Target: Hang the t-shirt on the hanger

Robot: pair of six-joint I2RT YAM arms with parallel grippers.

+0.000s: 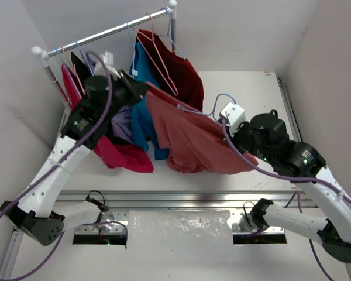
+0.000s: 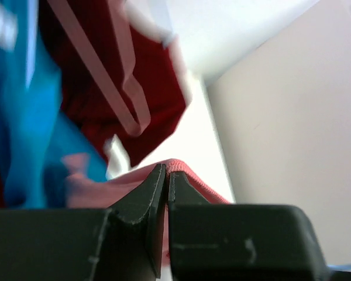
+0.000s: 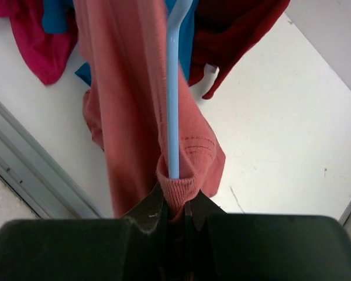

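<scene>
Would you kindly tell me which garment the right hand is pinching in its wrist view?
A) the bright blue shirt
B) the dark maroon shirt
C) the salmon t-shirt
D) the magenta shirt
C: the right hand is closed on a ribbed edge of the salmon t-shirt, and the pale blue hanger runs down into that same fold.

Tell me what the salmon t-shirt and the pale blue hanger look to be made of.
The t-shirt: soft knit fabric, likely cotton, matte. It drapes in loose folds and shows a ribbed collar band and a stitched seam.
The hanger: smooth plastic or coated wire, faintly glossy. It is a thin, even, pale blue rod, and I cannot tell which of the two.
</scene>
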